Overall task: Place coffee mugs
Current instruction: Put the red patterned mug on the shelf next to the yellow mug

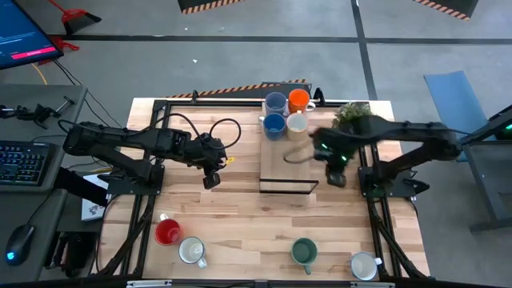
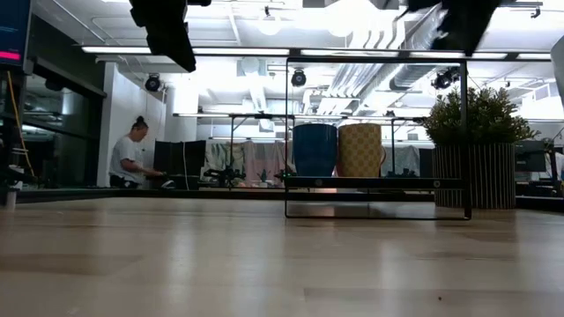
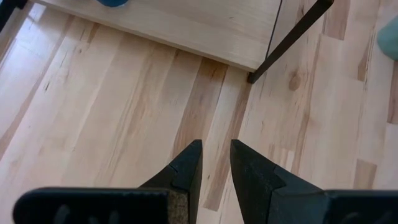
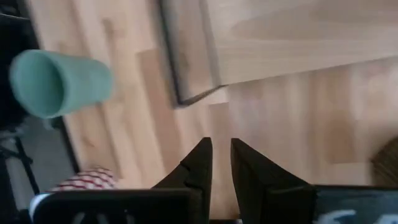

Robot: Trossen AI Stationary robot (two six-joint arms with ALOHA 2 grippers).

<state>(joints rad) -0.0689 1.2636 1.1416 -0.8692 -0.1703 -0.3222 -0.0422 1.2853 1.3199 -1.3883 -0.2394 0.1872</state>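
High view, table: a pale wooden table (image 1: 240, 216) with a low wooden shelf (image 1: 288, 164) on a black frame at its far middle.
High view, mugs on the shelf: four stand together at the shelf's far end: light blue mug (image 1: 275, 102), orange mug (image 1: 299, 100), dark blue mug (image 1: 274, 125), cream mug (image 1: 297, 123).
High view, mugs on the table: along the near edge stand a red mug (image 1: 168, 231), a white mug (image 1: 192, 251), a green mug (image 1: 304, 253) and another white mug (image 1: 363, 265).
High view, plant: a small potted plant (image 1: 350, 114) stands just right of the shelf's far end.
High view, left gripper (image 1: 211, 181): over bare table left of the shelf, holding nothing.
High view, right gripper (image 1: 336, 178): near the shelf's right edge, holding nothing.

Low view, shelf: the dark blue mug and the cream mug stand side by side on the raised board, the plant to their right.
Low view, room: a person (image 2: 130, 157) sits at a desk far behind the table.

Left wrist view, claw: the two fingers (image 3: 186, 171) are nearly together with a slim gap, nothing between them, over bare table near a shelf leg.

Right wrist view, claw: the fingers (image 4: 199, 165) are close together with a narrow gap, empty, over the table by a shelf corner; the green mug shows farther off.
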